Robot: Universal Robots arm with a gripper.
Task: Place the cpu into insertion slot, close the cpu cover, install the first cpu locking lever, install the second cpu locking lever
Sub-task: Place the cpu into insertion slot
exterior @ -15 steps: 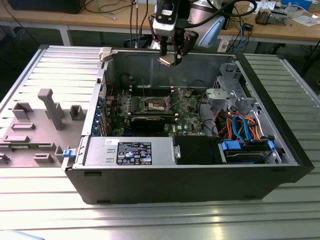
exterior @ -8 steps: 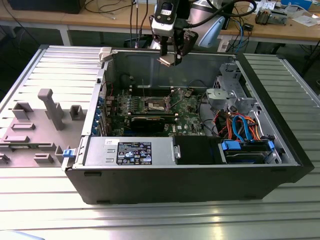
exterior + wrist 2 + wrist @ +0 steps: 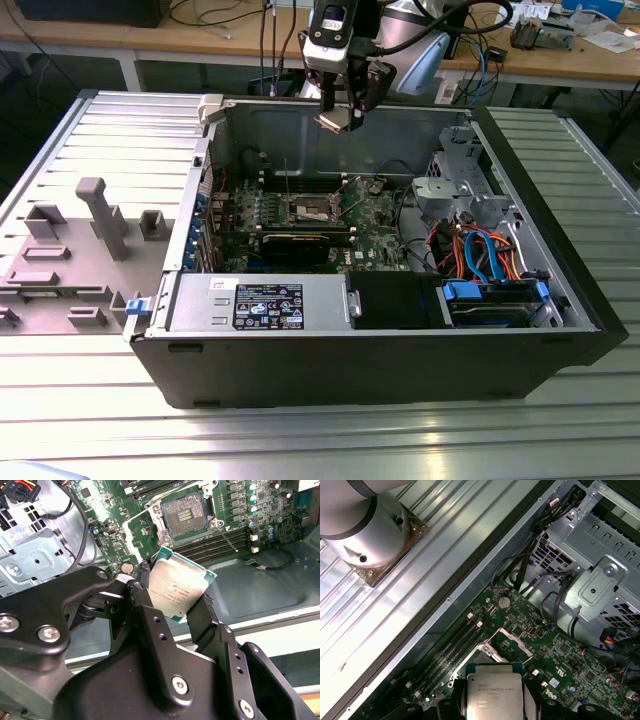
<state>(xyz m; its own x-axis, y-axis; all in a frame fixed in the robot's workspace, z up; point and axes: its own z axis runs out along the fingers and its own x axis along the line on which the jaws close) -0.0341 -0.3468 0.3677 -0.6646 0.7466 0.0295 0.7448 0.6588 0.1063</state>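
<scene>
Desk (image 3: 300,440): ribbed alu top. Open PC case (image 3: 380,370) lies on it, side panel off, innards up. Grey plastic fixture (image 3: 100,215) sits on the desk by the case at the exterior view's left. Arm (image 3: 410,40) comes in over the case's far wall. PSU (image 3: 200,300) runs along the near wall. Drive cage (image 3: 460,190) is toward the exterior view's right, w/ orange and blue cables just beside it. Green board (image 3: 380,215) covers the case floor, w/ a long black card (image 3: 300,240) across it on the near side. Tool (image 3: 340,118) hangs above the board near the far wall, well apart from anything below. It's clamped on the cpu (image 3: 177,587): black fingers (image 3: 206,611) press on two opposite edges, silver top toward both wrist cams, chip tilted. So cpu is in the air in the tool's grip, not seated. Slot (image 3: 183,515) lies bare, dark contact field exposed, silver rim round it, nothing in it. RAM slots (image 3: 220,542) run just beside the slot. A thin metal lever (image 3: 227,539) slants across them, one end at the slot's corner. Cover's pose: can't tell.
</scene>
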